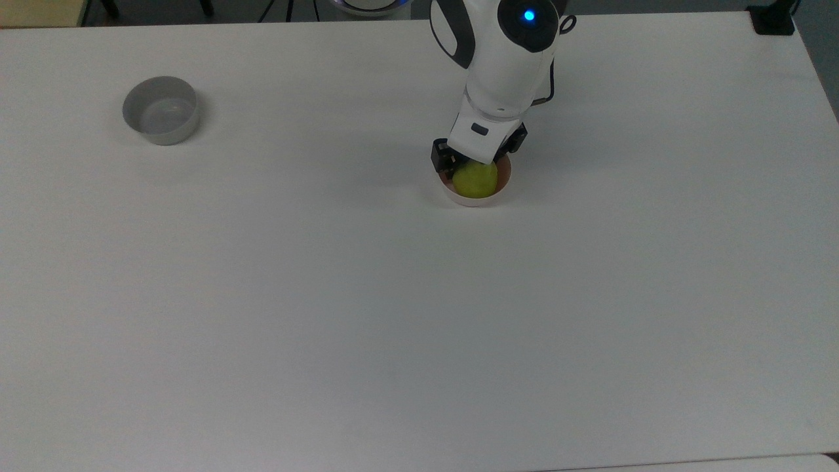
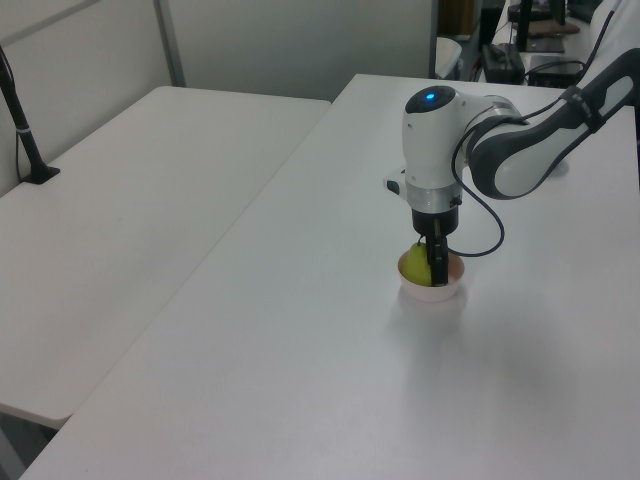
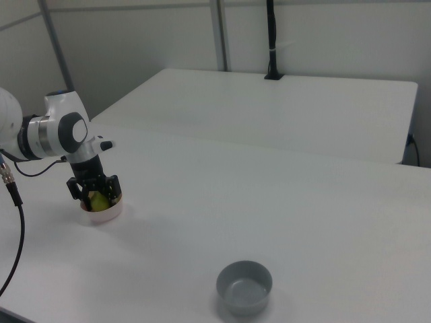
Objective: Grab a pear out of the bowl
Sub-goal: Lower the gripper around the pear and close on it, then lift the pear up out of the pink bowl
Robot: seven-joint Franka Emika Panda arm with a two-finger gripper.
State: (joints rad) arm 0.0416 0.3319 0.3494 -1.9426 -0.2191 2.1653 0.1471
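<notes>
The pale pink bowl [image 1: 473, 200] stands on the white table, right of centre in the top view. The yellow-green pear [image 1: 476, 181] sits in it, its top above the rim in the left view [image 2: 414, 263]. My gripper [image 1: 476, 168] points straight down over the bowl, its black fingers pressed against the pear's two sides. In the right view the gripper [image 3: 95, 195] stands at the right view's left, with the pear [image 3: 99, 200] between the fingers in the bowl [image 3: 102, 213]. The bowl [image 2: 434, 293] rests flat on the table.
A grey bowl [image 1: 160, 110] stands at the top view's far left, near the right view's front edge [image 3: 244, 287]. A second white table [image 2: 130, 170] adjoins this one. A black post [image 3: 271, 40] stands on the far table.
</notes>
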